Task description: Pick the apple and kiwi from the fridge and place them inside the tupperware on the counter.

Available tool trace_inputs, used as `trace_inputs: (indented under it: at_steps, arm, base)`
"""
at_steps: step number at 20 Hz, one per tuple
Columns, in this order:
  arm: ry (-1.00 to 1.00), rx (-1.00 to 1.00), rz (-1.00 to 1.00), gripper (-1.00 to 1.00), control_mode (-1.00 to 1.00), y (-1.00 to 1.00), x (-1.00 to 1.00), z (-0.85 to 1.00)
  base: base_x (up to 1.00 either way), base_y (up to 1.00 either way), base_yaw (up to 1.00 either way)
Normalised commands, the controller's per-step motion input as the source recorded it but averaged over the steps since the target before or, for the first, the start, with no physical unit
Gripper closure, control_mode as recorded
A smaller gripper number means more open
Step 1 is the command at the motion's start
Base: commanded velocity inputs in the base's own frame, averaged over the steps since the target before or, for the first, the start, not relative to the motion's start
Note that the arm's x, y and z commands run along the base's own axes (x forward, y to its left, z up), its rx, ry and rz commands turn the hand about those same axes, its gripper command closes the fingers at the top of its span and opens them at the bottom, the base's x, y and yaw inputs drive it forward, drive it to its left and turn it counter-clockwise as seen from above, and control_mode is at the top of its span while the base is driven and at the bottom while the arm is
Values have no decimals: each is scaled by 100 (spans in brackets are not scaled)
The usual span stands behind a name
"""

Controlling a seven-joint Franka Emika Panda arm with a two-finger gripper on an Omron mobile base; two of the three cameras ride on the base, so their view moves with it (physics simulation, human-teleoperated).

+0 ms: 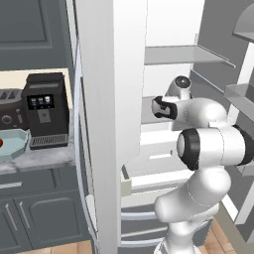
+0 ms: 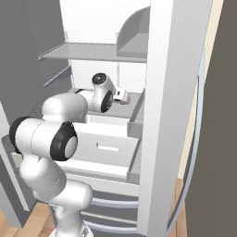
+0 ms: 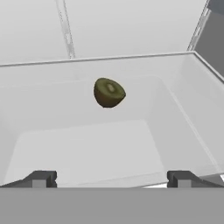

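Kitchen cabinets frame the open fridge (image 1: 114,99), where my arm reaches in over the white drawer (image 3: 87,144). Left of it the bench (image 1: 39,158) carries the tupperware (image 1: 12,144), a red patch inside that I judge to be the apple. My pincer (image 3: 111,179) hangs released, tips spread wide, facing the kiwi (image 3: 109,92) on the clear shelf above the drawer. Bare shelf lies before the fruit; side walls stand well apart.
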Motion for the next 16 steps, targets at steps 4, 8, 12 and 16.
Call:
trace_inputs:
  at_steps: [4,8,12,16]
  arm:
    - [3,0,0,-100,-100,-16,43,-17]
    - [3,0,0,-100,-100,-11,47,-15]
    - [4,0,0,-100,-100,-3,48,-15]
    - [4,0,0,-100,-100,0,45,-19]
  base:
    - [0,0,0]
    - [0,0,0]
    - [0,0,0]
    - [0,0,0]
